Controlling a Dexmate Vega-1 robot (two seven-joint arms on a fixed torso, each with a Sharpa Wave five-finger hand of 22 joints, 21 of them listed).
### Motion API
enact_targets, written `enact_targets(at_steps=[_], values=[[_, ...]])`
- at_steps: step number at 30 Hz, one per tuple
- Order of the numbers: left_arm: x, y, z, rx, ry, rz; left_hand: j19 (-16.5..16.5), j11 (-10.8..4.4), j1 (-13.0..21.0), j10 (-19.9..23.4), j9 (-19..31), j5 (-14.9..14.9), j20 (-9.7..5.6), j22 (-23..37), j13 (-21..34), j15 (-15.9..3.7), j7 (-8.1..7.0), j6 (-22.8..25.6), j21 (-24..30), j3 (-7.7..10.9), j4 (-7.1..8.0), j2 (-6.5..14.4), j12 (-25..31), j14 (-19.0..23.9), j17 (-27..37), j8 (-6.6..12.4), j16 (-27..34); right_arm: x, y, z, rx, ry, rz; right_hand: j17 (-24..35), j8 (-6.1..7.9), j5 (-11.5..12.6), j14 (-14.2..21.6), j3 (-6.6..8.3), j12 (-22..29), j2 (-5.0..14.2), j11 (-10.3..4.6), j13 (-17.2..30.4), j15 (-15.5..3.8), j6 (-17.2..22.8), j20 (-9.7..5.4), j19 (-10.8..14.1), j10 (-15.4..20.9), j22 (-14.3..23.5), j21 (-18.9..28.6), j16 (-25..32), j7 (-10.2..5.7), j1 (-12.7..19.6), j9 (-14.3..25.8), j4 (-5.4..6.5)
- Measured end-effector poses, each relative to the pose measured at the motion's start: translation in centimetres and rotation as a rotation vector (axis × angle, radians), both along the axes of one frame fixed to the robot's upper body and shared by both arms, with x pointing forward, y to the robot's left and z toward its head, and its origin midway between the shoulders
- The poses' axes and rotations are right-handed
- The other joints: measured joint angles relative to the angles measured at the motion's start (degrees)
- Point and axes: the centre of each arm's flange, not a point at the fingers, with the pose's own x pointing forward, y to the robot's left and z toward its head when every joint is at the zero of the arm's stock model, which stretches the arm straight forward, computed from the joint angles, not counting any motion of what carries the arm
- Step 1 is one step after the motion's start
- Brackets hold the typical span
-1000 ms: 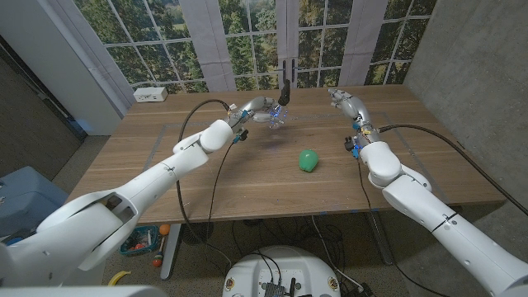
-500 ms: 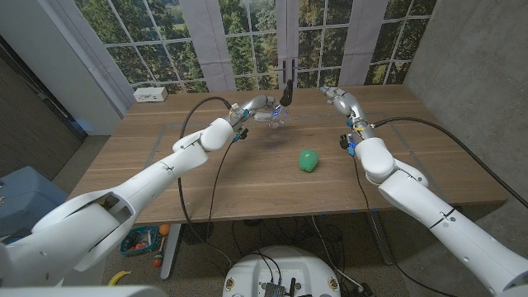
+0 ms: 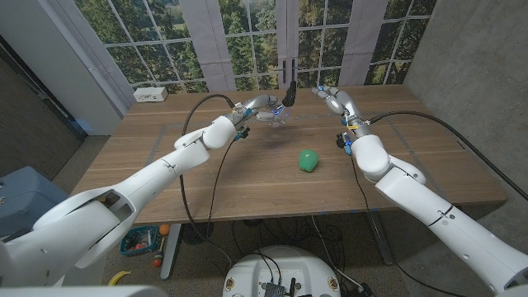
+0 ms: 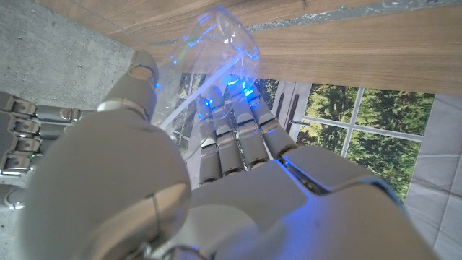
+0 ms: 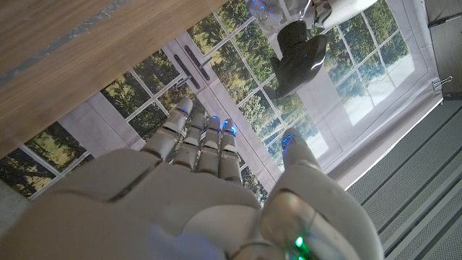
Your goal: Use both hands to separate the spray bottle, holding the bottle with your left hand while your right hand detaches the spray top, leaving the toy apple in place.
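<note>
The clear spray bottle [image 3: 277,116] is held above the far middle of the worktop [image 3: 247,177], gripped by the left robot hand [image 3: 262,109], whose fingers [image 4: 234,133] wrap its transparent body in the left wrist view. Its black spray top [image 3: 289,91] sticks up past that grip, bare and reachable. The right robot hand [image 3: 334,98] hovers just beside the top, fingers spread and holding nothing; in the right wrist view its fingertips [image 5: 206,126] point toward the black spray top [image 5: 298,63] with a gap between them. The green toy apple [image 3: 308,160] sits on the worktop nearer the robot, well apart from both hands.

The bottle looks like thin clear plastic, probably empty or nearly so, though the blue glare in the wrist view makes that hard to confirm. It should be light, a little springy under a squeeze, and smooth enough to spin in the palm once the top is twisted. The left hand's hold around the body will need to be firm but not crushing. The spray top is rigid and shaped with a nozzle and trigger, so it offers good purchase: the right hand would do best to close around the head near the collar, then turn and lift.
</note>
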Motion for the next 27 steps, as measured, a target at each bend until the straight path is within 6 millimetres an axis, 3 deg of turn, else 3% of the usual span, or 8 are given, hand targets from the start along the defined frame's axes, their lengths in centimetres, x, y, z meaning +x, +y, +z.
enact_targets(at_steps=[14,27], values=[[-0.2,-1.1,0.0,0.041,-0.047,0.038,0.00,0.00,0.00,0.00,0.43,0.09,0.01,0.00,0.02,-0.02,0.00,0.00,0.43,0.16,-0.16,0.00,0.00,0.02,-0.03,0.00,-0.23,-0.2,1.2,0.3,-0.077,-0.016,-0.038,-0.01,0.00,-0.27,-0.21,-0.59,0.00,-1.59,-0.21,0.26,0.22,0.30,1.02,-0.21,-0.22,-0.01,-0.29,0.00,0.32,-0.69,0.29,-0.57],[-0.4,-1.8,0.1,0.064,-0.070,0.056,-0.32,0.00,0.00,0.00,0.79,0.09,-0.30,0.00,0.03,-0.12,0.00,0.00,0.56,0.16,-0.16,0.00,0.00,0.12,-0.12,0.00,-0.40,-0.2,2.4,0.5,-0.145,-0.016,-0.055,-0.01,0.00,-0.48,-0.74,-1.10,-0.37,-2.80,-0.88,0.56,0.12,0.83,1.01,-0.21,-0.89,-0.01,-0.44,0.00,-0.22,-1.11,0.29,-0.77]])
